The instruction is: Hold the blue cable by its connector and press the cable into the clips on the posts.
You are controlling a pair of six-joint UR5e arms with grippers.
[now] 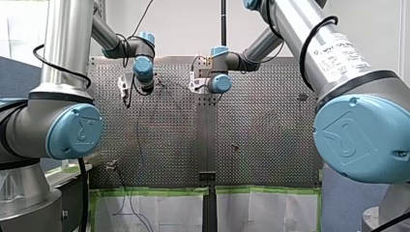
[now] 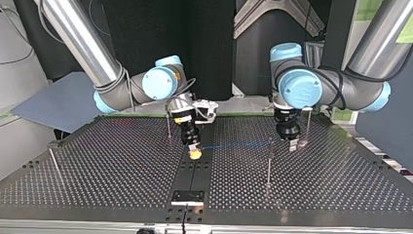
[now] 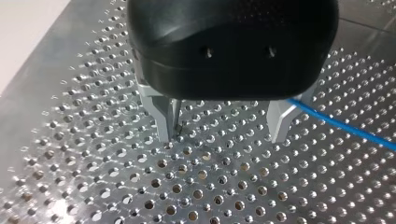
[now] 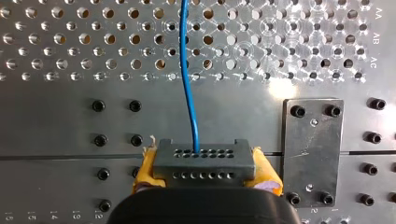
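Shiny metal table (image 4: 56,126), glossy cable (image 4: 188,93)

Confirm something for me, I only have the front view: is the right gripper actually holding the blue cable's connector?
Observer: Yes. In the right wrist view the right gripper clamps the dark connector between its yellow pads.
Operator: Where does it lead from there?
Observer: In the top view the blue cable runs straight from the connector towards a post near the left gripper.
Operator: Is the left gripper gripping it?
Observer: No. In the left wrist view its metal fingers stand open; the cable shows beside one of them.
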